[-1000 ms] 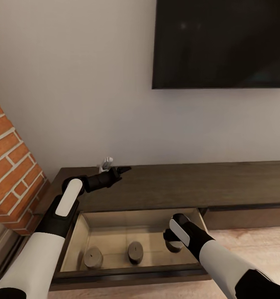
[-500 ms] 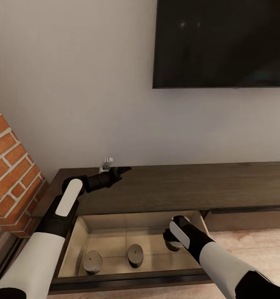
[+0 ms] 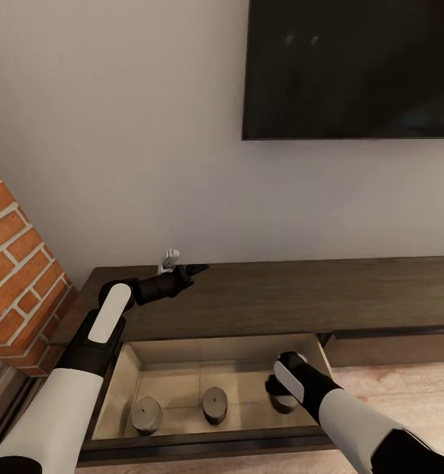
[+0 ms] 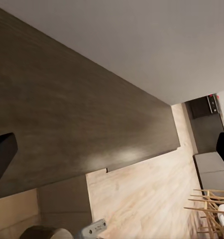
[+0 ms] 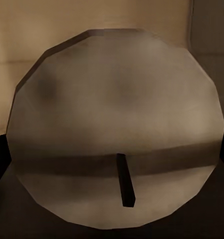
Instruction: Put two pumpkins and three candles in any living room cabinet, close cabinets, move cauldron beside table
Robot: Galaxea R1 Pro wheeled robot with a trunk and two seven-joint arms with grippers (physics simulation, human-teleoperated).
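Head view: an open drawer (image 3: 133,368) of the cabinet (image 3: 327,296) is seen below, two candles (image 3: 147,415) (image 3: 214,404) standing apart on its pale floor.
Right gripper (image 3: 284,394): lowered into the drawer's right end over a third candle (image 3: 285,403); its grip cannot be told.
Right wrist view: the third candle's flat top (image 5: 117,129) and dark wick are seen close up.
Left gripper (image 3: 197,268): held above the cabinet top; fingers spread, nothing held.
Behind: a dark screen (image 3: 353,69) is mounted on the wall; brick (image 3: 18,276) stands at left.
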